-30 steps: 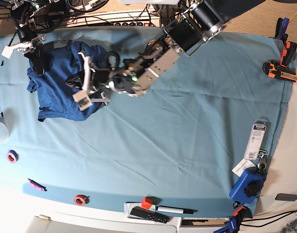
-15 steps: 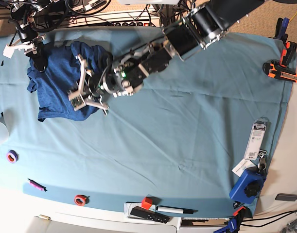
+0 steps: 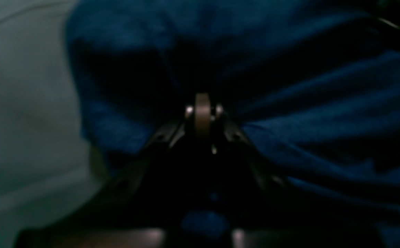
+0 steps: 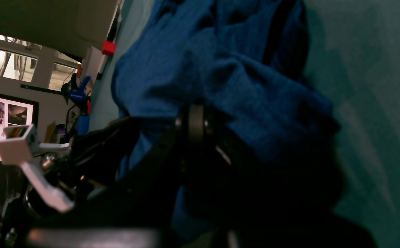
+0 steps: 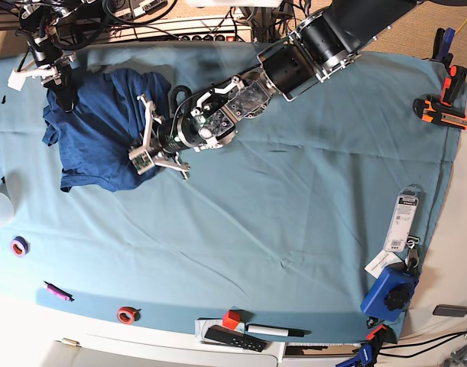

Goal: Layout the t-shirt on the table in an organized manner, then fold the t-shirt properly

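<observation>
Fabric of the t-shirt is lying bunched between your two grippers: left gripper is shut above it, right gripper shut above it too, neither holding any of it.

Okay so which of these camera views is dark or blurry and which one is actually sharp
Left wrist view: very dark and soft, the t-shirt fills it, only a small glint showing on the left gripper. Right wrist view: dim and shadowed low down, fabric weave readable, bright windows at the far left. Base view: evenly lit and sharp across the table.
</observation>
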Available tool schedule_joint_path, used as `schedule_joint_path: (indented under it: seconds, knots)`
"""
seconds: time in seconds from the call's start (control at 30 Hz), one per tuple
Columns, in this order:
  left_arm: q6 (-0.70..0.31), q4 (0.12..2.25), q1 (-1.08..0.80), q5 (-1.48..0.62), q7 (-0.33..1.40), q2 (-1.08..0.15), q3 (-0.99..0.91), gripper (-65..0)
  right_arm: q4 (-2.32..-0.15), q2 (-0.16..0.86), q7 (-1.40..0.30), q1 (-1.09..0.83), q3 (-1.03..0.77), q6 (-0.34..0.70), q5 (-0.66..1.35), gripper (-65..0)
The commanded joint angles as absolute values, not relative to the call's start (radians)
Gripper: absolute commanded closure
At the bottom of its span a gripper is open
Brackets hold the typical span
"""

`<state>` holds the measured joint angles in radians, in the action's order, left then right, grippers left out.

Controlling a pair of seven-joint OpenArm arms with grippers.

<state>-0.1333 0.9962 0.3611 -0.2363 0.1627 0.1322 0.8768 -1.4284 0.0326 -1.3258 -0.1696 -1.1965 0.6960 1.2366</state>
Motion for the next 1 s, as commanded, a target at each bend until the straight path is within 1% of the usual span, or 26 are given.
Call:
schedule_joint_path:
  seconds: [0.0, 0.3, 0.43, 0.53, 0.77, 0.83, 0.97]
  knots:
    - [-0.099, 1.006, 0.383, -0.231, 0.157, 0.157, 0.875, 0.0, -1.444, 0.047, -1.304, -0.168, -1.199, 0.698, 1.259, 0.0]
    - [-0.096, 1.015, 0.385, -0.232, 0.157, 0.157, 0.875, 0.0, -1.444, 0.047, -1.287, -0.168, -1.199, 0.698, 1.260, 0.0]
    - [-0.155, 1.051, 0.386, -0.232, 0.157, 0.157, 0.874, 0.0, -1.444, 0.051, -1.282, -0.168, -1.199, 0.698, 1.283, 0.0]
    - [-0.184, 1.087, 0.386, -0.236, 0.157, 0.157, 0.874, 0.0, -1.445, 0.070, -1.281, -0.165, -1.199, 0.698, 1.290, 0.0]
    - [-0.188, 1.186, 0.385, -0.246, 0.157, 0.157, 0.868, 0.0, -1.445, 0.160, -1.264, -0.163, -1.200, 0.698, 1.290, 0.0]
    - [-0.248, 1.215, 0.385, -0.246, 0.157, 0.157, 0.845, 0.0, -1.445, 0.190, -1.262, -0.163, -1.200, 0.698, 1.290, 0.0]
    - [-0.418, 1.268, 0.385, -0.247, 0.157, 0.157, 0.741, 0.0, -1.445, 0.250, -1.262, -0.163, -1.205, 0.698, 1.290, 0.0]
